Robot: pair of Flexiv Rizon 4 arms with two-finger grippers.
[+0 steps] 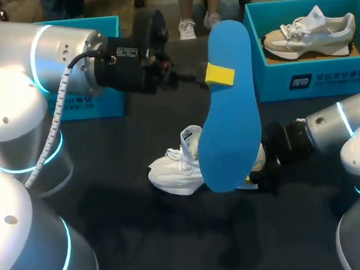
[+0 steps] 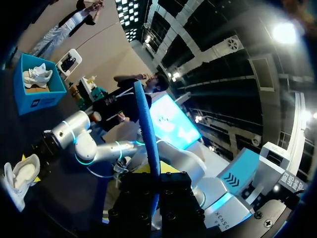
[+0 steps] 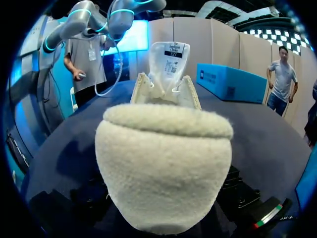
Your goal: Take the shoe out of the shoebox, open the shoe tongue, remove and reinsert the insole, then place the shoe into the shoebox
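A large blue insole hangs in the air above the table's middle, with my left gripper shut on its upper part; one yellow tip shows against the blue. In the left wrist view the insole stands edge-on between the dark fingers. Under it a white shoe lies on the dark table, its tongue pulled up. My right gripper is at the shoe's heel, which sits between its fingers, held from both sides. The insole hides the middle of the shoe in the head view.
A turquoise shoebox stands at the back right with a beige shoe inside. A second turquoise box stands at the back left, partly behind my left arm. Bare dark tabletop lies in front of the white shoe.
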